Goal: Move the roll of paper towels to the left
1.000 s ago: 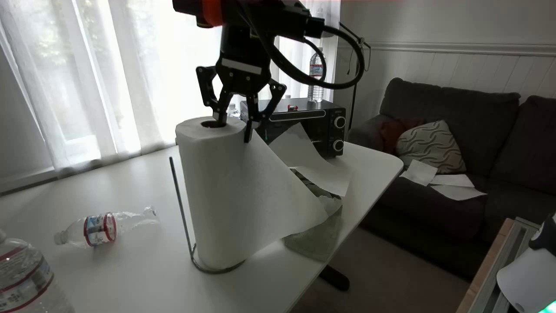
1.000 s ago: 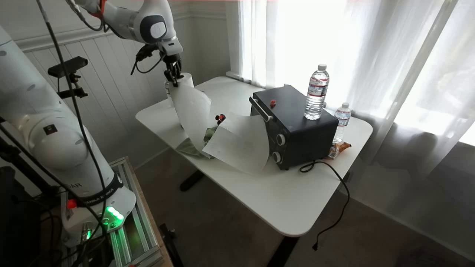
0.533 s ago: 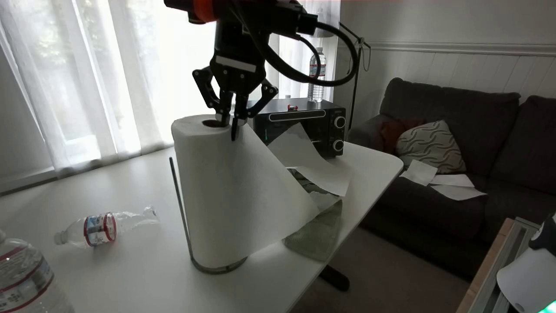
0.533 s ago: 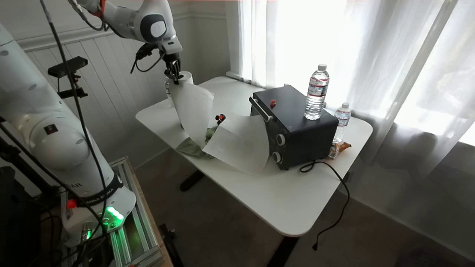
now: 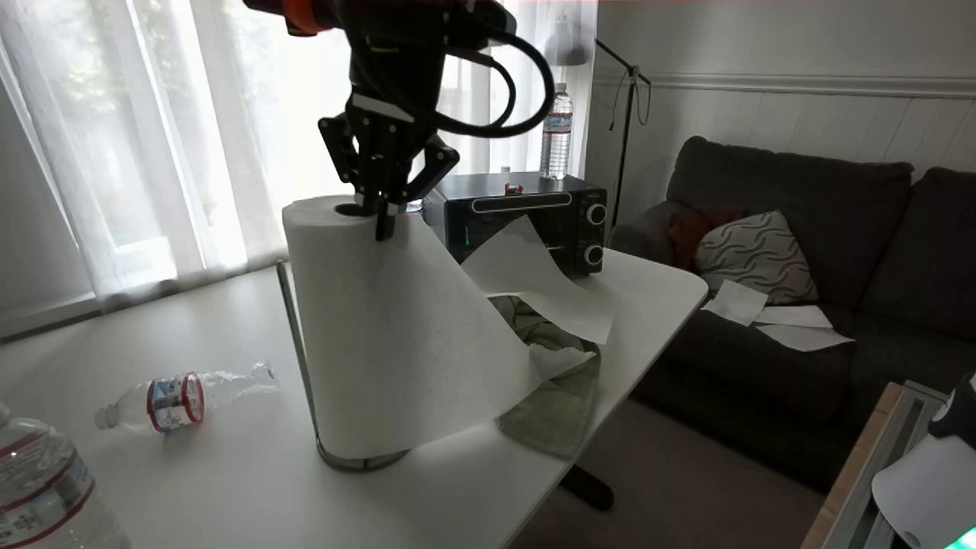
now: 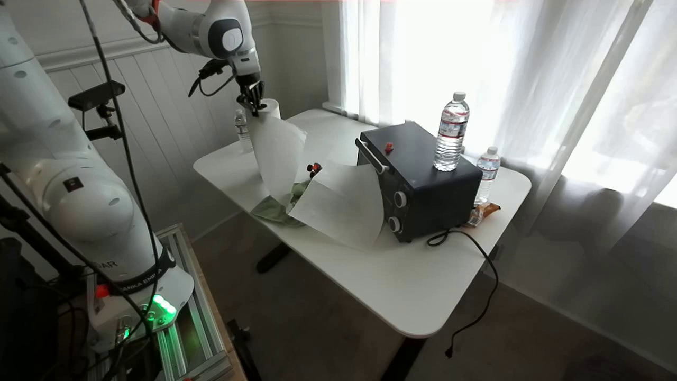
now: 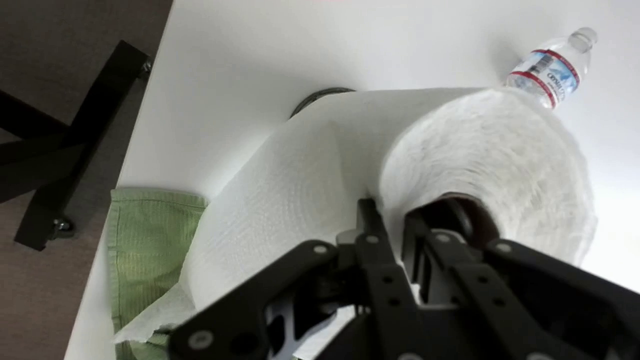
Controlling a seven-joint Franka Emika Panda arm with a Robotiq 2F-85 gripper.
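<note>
The claw (image 7: pixel 390 216) was pinched on the wall of the roll of paper towels (image 5: pixel 343 328), one finger down inside the core and the other against the outside. The roll stood roughly upright on a metal holder (image 5: pixel 358 463) at the worktop (image 5: pixel 221 488), well apart from the black oven (image 6: pixel 418 166); the holder's base rested on the surface. A loose length of towel (image 5: pixel 450 351) slanted off the roll, its ragged end over a green cloth (image 5: pixel 553 415). A water bottle (image 5: pixel 175 402) lay on its side, apart from the holder. Another bottle (image 6: pixel 451 132) stood upright on the oven.
</note>
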